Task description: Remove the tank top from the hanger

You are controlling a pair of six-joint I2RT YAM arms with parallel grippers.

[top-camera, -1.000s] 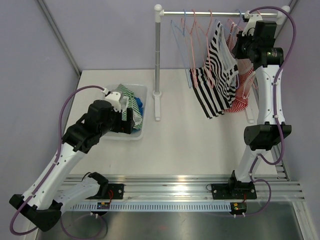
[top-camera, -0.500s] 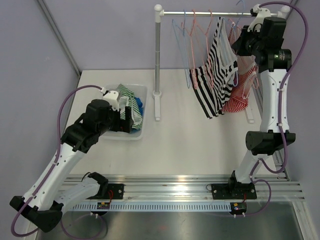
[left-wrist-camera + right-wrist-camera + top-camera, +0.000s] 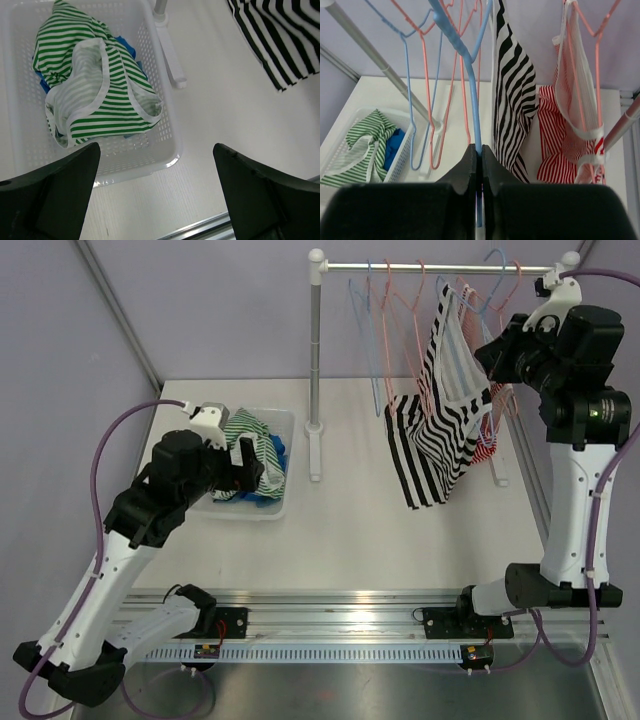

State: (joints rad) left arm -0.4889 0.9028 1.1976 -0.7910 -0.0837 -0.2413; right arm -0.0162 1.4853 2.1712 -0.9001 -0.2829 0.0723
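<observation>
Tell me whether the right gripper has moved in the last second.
Yes. In the top view the right gripper, shut on a thin blue hanger, has shifted right and down the picture, away from the silver metal clothes rail.

The tabletop is a plain white, matte surface, bounded by lilac walls at 9 and 12 o'clock. On its 9 o'clock side a white perforated plastic basket sits flat on it. Just beside the basket, at the basket's 3 o'clock and not touching it, the rack's left foot lies on the surface. It is a narrow white bar running from 12 to 6 o'clock, with the upright pole rising from its middle. The matching right foot rests near the tabletop's 3 o'clock edge, partly hidden by hanging cloth. A ribbed aluminium rail runs along the 6 o'clock edge.
</observation>
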